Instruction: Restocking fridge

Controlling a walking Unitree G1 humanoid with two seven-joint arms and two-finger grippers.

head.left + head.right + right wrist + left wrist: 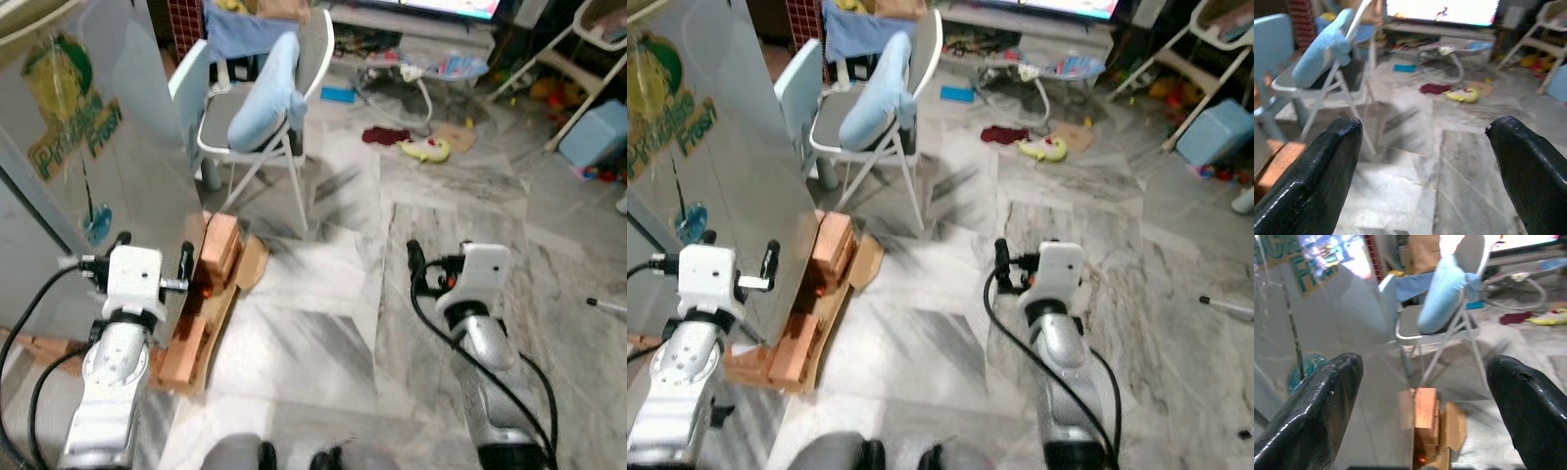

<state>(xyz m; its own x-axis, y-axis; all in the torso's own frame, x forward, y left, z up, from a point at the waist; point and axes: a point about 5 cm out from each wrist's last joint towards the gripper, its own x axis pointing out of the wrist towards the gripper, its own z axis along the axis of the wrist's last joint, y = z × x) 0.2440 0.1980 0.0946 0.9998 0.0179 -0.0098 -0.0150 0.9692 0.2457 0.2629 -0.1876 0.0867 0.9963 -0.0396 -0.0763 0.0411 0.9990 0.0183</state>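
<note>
Standing at the robot's left, the silver fridge (118, 147) with its green and yellow sticker (61, 108) is being faced side-on, propped on bricks (217, 247) and cardboard (250, 262) on the marble floor (323, 323). Both grippers are being held out at waist height with fingers spread wide and nothing between them, the left gripper (1422, 401) just beside the fridge wall and the right gripper (1425, 161) over bare floor. A white folding chair (260, 108) draped with a blue cushion (265, 93) is being shown beyond the fridge, with toys (426, 149) scattered farther back.
</note>
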